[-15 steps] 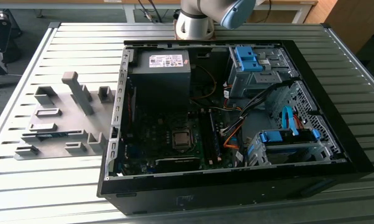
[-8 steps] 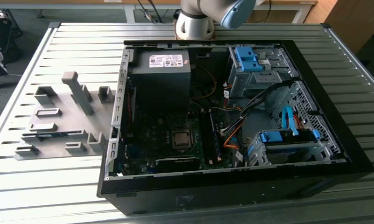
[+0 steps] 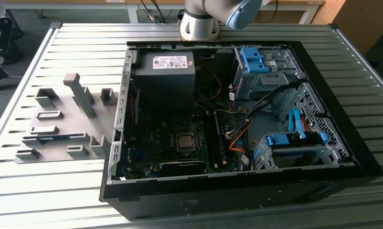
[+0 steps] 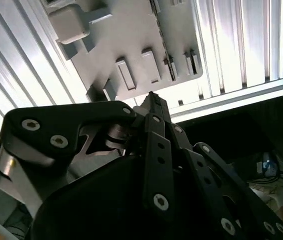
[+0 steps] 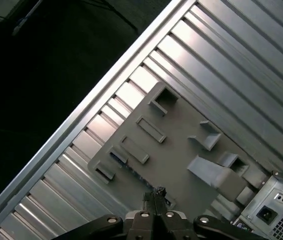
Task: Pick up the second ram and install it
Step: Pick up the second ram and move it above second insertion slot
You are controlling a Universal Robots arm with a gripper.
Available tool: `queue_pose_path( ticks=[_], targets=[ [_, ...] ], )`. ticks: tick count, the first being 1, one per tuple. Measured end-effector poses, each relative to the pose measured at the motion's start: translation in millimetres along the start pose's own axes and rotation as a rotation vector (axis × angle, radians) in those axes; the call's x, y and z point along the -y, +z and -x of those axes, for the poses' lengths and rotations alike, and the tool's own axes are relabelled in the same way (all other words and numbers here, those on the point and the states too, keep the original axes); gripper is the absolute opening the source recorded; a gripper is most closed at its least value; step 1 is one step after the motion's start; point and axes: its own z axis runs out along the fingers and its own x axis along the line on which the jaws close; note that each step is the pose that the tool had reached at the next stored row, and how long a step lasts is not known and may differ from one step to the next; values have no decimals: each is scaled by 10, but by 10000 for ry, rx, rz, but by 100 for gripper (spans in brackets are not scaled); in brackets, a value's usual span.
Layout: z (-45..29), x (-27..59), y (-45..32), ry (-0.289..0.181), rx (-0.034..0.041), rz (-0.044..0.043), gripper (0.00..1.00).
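Gripper, pressed together and empty, hovers above holder plate bearing the second ram, beside computer case.

A computer case lies on the surface. The tray at the exterior view's left holds a memory stick.

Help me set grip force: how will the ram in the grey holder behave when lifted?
The second ram looks thin and flat, seated on edge in the grey holder: probably stiff and light. So narrow an edge would likely tip if left unsupported. Bending may crack it.
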Motion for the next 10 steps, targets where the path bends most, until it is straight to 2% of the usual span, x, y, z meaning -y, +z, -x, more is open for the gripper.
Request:
queue_pose_path(
  ticks=[10],
  targets=[
    [-1,2,39,-1824,-81,41,11]
  ],
)
